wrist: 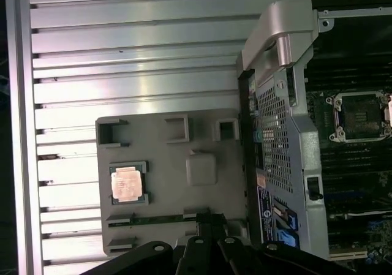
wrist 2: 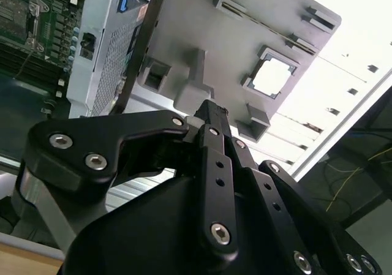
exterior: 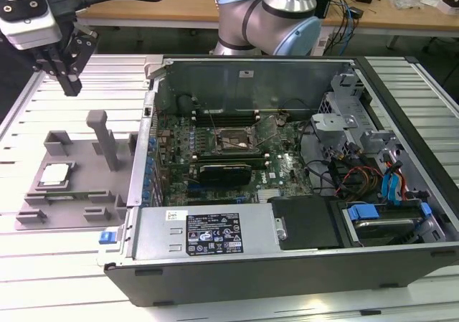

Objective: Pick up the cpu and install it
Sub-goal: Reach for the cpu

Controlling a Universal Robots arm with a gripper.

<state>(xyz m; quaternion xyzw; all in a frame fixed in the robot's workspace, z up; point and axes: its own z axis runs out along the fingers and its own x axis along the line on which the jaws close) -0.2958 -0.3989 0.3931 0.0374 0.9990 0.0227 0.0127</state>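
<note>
Gripper: the gripper (exterior: 72,87) hangs high over the counter (exterior: 43,264), above the far edge of the grey tray (exterior: 86,193), well apart from the chip; its jaws look clenched together on nothing.
Chip: the chip (exterior: 56,176) lies flat in its recess, near the tray's edge on the exterior view's left.
Socket: the socket (exterior: 231,141) sits on the board inside the open computer case (exterior: 287,279).
Risk at the grasp: I'd judge an off-centre descent could strike the recess rim or tip the thin chip.
Risk in carrying: the tray's upright post (exterior: 106,139) and the case wall stand between chip and socket; a low path could knock them.
Risk at seating: a turned or tilted chip could damage the socket.
</note>
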